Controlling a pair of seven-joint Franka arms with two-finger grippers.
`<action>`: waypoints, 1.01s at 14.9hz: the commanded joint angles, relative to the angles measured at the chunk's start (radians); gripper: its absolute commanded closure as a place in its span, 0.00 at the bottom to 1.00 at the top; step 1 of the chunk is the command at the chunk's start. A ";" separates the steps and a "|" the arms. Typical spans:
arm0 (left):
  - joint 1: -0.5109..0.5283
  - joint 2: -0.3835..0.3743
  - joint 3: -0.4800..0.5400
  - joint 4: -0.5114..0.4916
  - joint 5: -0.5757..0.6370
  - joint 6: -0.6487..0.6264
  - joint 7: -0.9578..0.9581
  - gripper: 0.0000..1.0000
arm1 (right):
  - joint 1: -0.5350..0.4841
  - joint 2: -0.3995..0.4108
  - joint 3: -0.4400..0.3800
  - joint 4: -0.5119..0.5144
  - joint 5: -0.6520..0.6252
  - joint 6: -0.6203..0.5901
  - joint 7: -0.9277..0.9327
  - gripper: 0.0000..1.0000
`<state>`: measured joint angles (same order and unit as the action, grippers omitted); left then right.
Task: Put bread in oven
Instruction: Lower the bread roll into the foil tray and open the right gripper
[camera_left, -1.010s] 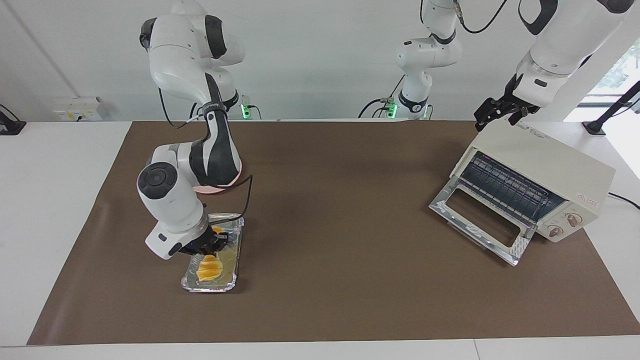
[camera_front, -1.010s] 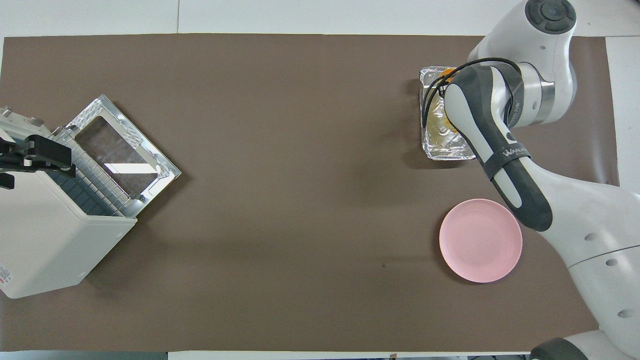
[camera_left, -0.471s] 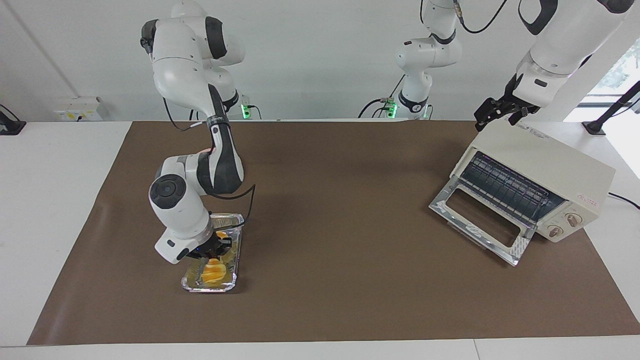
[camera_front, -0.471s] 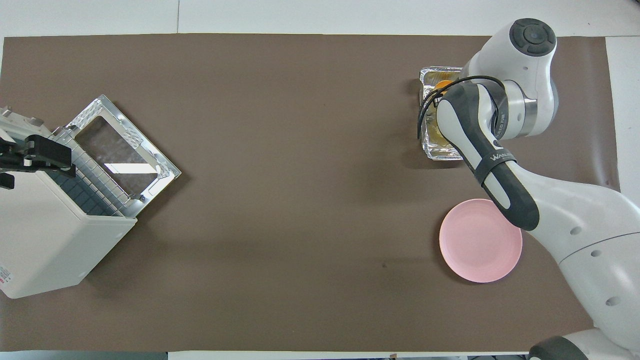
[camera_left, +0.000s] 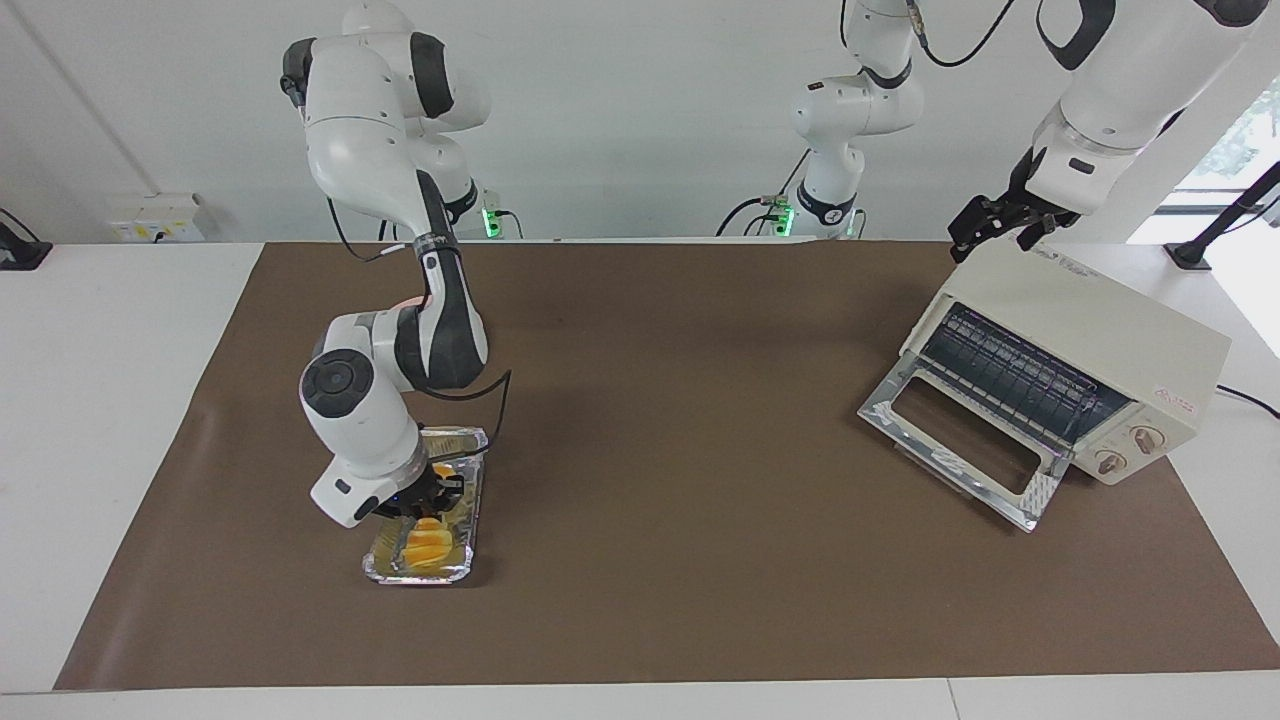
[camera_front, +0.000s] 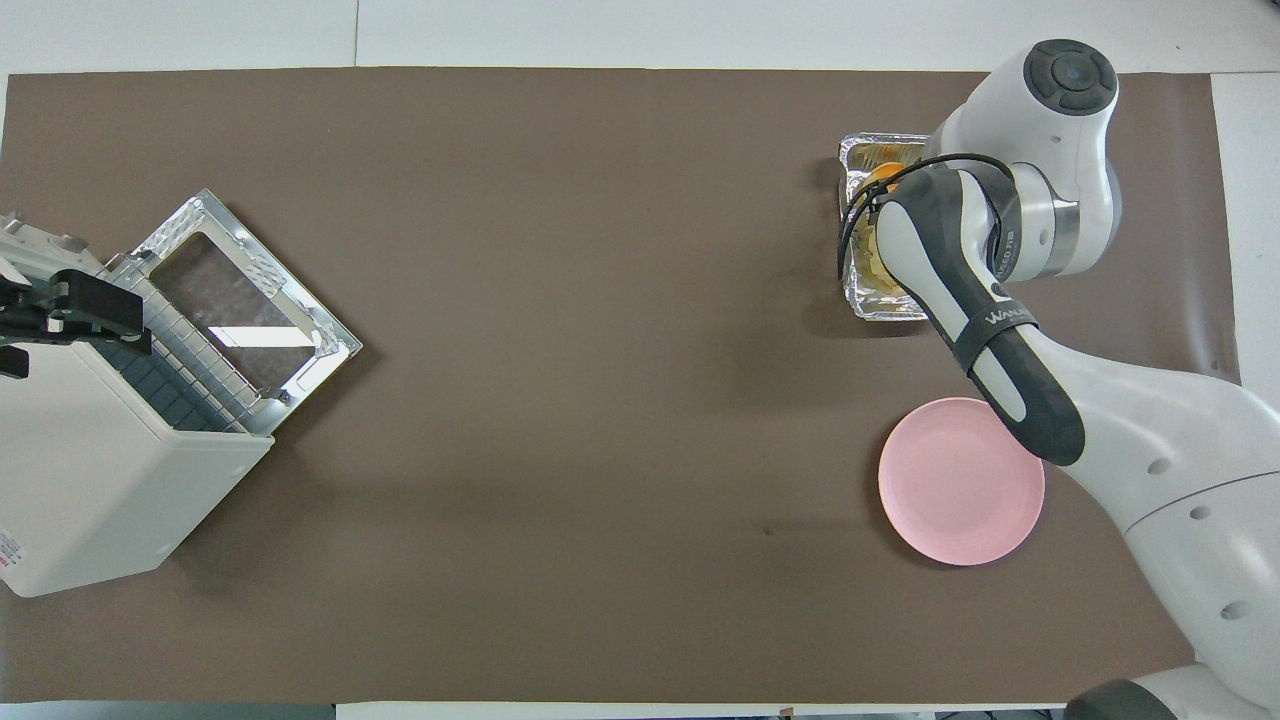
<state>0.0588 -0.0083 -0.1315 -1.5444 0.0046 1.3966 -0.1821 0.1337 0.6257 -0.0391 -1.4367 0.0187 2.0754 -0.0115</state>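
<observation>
While the brown mat (camera_left: 700, 560) is covering most of the table (camera_left: 110, 420), the oven (camera_left: 1075, 365) is sitting at the left arm's end of it, its glass drop door (camera_left: 960, 452) lying open toward the middle of the mat and its wire rack (camera_left: 1020, 385) showing inside with nothing resting on it. The left gripper (camera_left: 995, 225) is hovering over the top corner of the oven nearest the robots; its fingers are spread wide. The stretch of mat between the oven and the right arm's end is lying bare. At the right arm's end, the pink plate (camera_front: 960, 480) is sitting with nothing on it, nearer to the robots than the foil tray (camera_left: 470, 570). The foil tray is holding the bread (camera_left: 428, 545), a golden-yellow ridged loaf lying along the tray. The right gripper (camera_left: 425, 500) is reaching down into the tray over the bread, its dark fingers (camera_left: 444, 488) appearing to straddle the loaf's upper end; whether they are pinching it cannot be told. In the overhead view the right arm's forearm is covering most of the tray.
</observation>
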 joint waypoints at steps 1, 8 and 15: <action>0.010 -0.009 -0.003 0.007 -0.015 -0.019 0.004 0.00 | -0.009 -0.038 0.004 0.018 0.009 -0.075 0.022 0.00; 0.010 -0.009 -0.003 0.007 -0.015 -0.019 0.004 0.00 | -0.059 -0.041 0.001 0.056 -0.005 -0.104 -0.060 0.00; 0.010 -0.009 -0.003 0.007 -0.015 -0.019 0.004 0.00 | -0.092 -0.066 -0.010 -0.100 -0.017 0.076 -0.137 0.00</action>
<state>0.0588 -0.0083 -0.1315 -1.5444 0.0046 1.3966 -0.1821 0.0553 0.5887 -0.0509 -1.4534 0.0120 2.0866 -0.1190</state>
